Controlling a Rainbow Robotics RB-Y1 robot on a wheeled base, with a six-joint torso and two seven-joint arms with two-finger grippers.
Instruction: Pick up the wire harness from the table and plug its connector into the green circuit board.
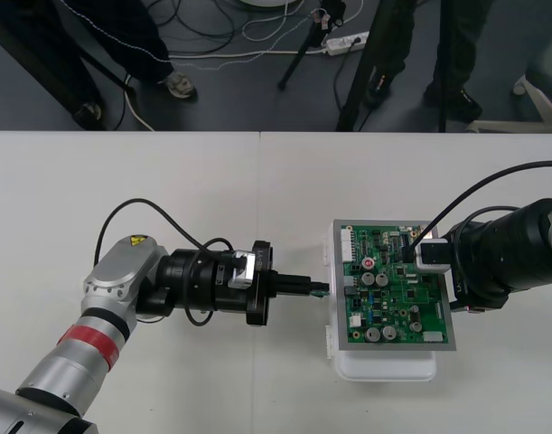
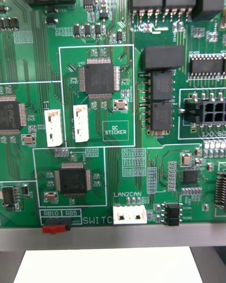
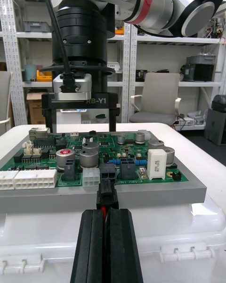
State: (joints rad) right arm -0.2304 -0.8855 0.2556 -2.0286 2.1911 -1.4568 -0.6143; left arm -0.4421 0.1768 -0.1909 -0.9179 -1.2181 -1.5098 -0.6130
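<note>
The small black plug [image 3: 107, 195] of the thin-wired harness [image 3: 101, 208], judged light and fragile and best gripped on its stiff body, is clamped in the left tool [image 3: 107, 212] at the left edge of the green circuit board [image 1: 393, 303], while the right tool [image 3: 81, 131] is set with jaws apart above its right edge.

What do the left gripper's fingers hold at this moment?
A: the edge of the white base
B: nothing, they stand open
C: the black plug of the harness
C: in the left wrist view the left gripper is shut on the black plug, at the near edge of the green circuit board.
</note>
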